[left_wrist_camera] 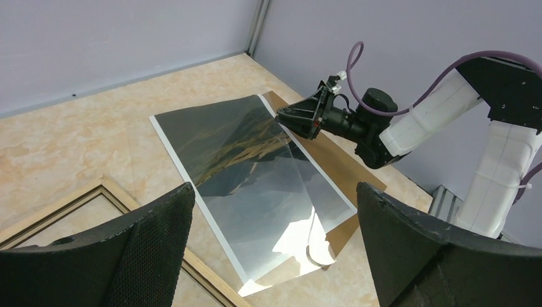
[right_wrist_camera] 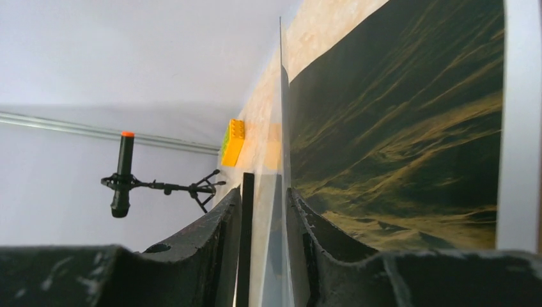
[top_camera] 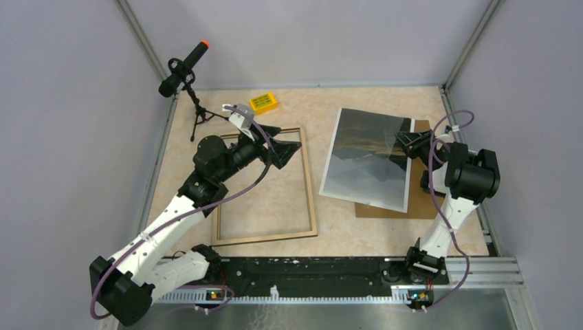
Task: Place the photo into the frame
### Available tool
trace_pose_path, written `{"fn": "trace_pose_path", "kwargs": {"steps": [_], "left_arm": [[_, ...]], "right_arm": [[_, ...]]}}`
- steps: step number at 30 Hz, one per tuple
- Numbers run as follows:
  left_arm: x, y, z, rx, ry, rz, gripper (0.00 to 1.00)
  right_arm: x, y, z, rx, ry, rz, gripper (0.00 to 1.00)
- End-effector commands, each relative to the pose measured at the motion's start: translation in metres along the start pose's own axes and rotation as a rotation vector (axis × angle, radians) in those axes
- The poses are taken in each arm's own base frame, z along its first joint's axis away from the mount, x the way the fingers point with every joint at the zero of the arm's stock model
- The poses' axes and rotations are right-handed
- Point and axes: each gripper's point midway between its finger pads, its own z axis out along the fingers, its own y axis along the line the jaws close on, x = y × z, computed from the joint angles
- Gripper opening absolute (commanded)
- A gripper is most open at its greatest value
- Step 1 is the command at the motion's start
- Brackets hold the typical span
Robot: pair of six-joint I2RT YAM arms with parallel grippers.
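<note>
My right gripper [right_wrist_camera: 265, 192] is part open around the edge of a thin clear sheet [left_wrist_camera: 300, 179] over the photo [top_camera: 364, 161], which is lying picture side up on the right of the tabletop [top_camera: 323, 110], partly covering a brown board [top_camera: 412, 206]. My left gripper [top_camera: 287, 144] is hanging spread wide and empty above the far right corner of the frame [top_camera: 265, 237], which is lying flat on the left of the tabletop, near the photo but not touching it. A yellow block [top_camera: 263, 103] and a microphone [top_camera: 184, 67] on a small stand are sitting beyond the frame.
</note>
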Motion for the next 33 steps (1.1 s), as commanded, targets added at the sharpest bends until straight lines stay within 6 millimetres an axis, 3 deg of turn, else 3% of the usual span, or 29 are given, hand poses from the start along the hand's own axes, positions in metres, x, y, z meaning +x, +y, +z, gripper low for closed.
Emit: {"fn": "trace_pose_path", "kwargs": {"steps": [1, 6, 12, 14, 22, 27, 33], "left_arm": [[-0.013, -0.008, 0.002, 0.034, -0.03, 0.005, 0.98], [-0.011, -0.008, 0.003, 0.036, -0.026, 0.0, 0.99], [-0.008, -0.007, 0.005, 0.038, -0.015, -0.005, 0.99], [-0.007, -0.007, 0.005, 0.036, -0.012, -0.005, 0.98], [-0.002, -0.004, 0.008, 0.033, 0.003, -0.014, 0.98], [0.001, -0.004, 0.01, 0.032, 0.014, -0.022, 0.98], [0.001, 0.001, 0.01, 0.007, 0.02, -0.003, 0.98]], "right_arm": [[-0.001, 0.048, -0.004, -0.129, -0.053, -0.098, 0.32], [0.009, 0.055, -0.007, -0.151, -0.096, -0.102, 0.31], [0.004, 0.048, -0.001, -0.124, -0.126, -0.098, 0.08], [-0.001, 0.047, 0.0, -0.103, -0.134, -0.111, 0.0], [-0.038, 0.048, -0.007, 0.135, -0.151, -0.237, 0.0], [-0.074, 0.083, -0.035, 0.277, -0.218, -0.342, 0.0], [-0.084, 0.155, -0.06, 0.252, -0.242, -0.44, 0.0]]}}
